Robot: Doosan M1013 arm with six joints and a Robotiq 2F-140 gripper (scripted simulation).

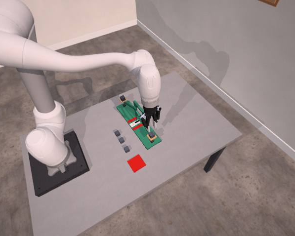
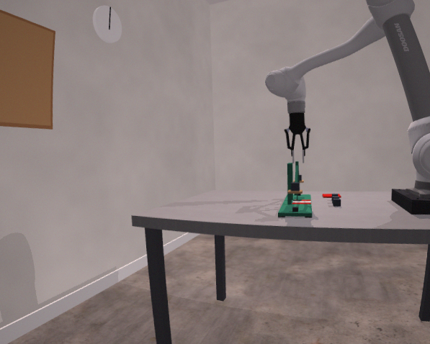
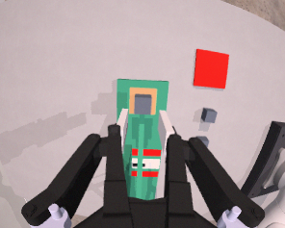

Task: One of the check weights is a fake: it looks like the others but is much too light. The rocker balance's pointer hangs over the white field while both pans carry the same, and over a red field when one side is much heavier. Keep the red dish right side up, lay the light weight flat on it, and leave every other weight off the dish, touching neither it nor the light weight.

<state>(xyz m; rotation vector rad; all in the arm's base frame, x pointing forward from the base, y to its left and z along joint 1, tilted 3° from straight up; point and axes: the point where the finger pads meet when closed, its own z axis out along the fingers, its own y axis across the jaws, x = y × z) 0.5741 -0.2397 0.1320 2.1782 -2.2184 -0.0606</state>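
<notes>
above the green rocker balance (image 1: 152,144) (image 2: 284,212) (image 3: 122,90), the gripper (image 1: 151,128) (image 2: 297,161) (image 3: 142,118) just hangs there, jaws apart, nothing between them. one dark weight per pan, three more on the table beside it, near the red dish (image 1: 136,163) (image 2: 330,195) (image 3: 211,68). pointer's over white, can't tell which weight is light.

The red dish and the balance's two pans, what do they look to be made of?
Red dish: probably painted or plastic, matte, evenly coloured without glare. Pans: possibly wood, judging by their flat tan-orange colour; no grain shows, so plastic is possible.
</notes>
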